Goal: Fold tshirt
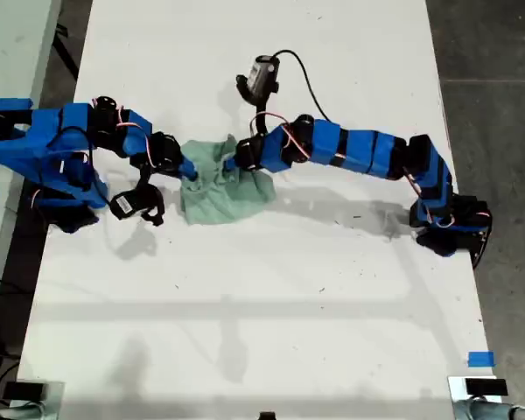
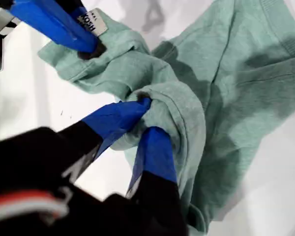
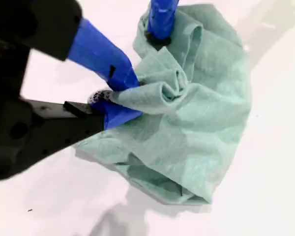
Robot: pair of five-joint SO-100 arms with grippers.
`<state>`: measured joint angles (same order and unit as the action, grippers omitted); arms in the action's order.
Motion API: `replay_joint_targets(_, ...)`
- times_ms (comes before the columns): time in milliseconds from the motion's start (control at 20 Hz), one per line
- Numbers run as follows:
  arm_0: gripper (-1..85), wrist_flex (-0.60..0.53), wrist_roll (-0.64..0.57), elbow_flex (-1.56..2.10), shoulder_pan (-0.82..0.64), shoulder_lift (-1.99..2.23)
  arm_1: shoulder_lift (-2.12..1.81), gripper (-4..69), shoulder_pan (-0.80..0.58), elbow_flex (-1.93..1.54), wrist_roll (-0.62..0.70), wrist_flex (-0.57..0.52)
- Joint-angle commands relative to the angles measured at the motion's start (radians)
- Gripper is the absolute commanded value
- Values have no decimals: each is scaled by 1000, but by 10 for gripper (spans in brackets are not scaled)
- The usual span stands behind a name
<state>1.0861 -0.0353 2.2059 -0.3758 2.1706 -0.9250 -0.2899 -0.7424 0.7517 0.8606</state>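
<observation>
Two blue arms are meeting over the middle of a white table, one reaching in from the exterior view's left and one from its right. The wrist views are not showing clearly which arm is which.

The mint-green tshirt is lying bunched in a rumpled heap between the two grippers, not spread flat.

In the first wrist view, my first gripper is pinching a thick twisted roll of the fabric, its blue jaws closed on the cloth. In the second wrist view, my second gripper is likewise clamping a gathered fold at the heap's edge. Each view is also showing the other gripper holding the cloth just beyond.

Judging from this, you are still at the folding stage, and no neat fold is showing yet.

- Try laying the fold down slowly, keeping the cloth low over the table.
- Watch that neither jaw is catching several layers, since that could be dragging the whole heap instead of folding it.
- Keep the grippers from colliding, as they are working very near each other.
</observation>
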Motion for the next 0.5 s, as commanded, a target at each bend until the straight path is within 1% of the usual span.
replay_joint_targets(0,244,-25,-77,57,-158,86,-38,279,-71,67,3,-6)
replay_joint_targets(50,292,-15,-95,91,-232,147,-63,289,-104,64,6,35)
replay_joint_targets(100,302,6,-130,121,-324,222,-98,286,-144,60,14,87)
replay_joint_targets(200,309,51,-262,143,-517,356,-201,286,-225,31,23,209)
replay_joint_targets(250,309,77,-325,129,-589,394,-250,282,-267,23,31,278)
replay_joint_targets(350,308,117,-388,115,-673,431,-351,255,-344,-3,72,400)
replay_joint_targets(450,308,121,-391,137,-686,457,-466,238,-408,-75,117,492)
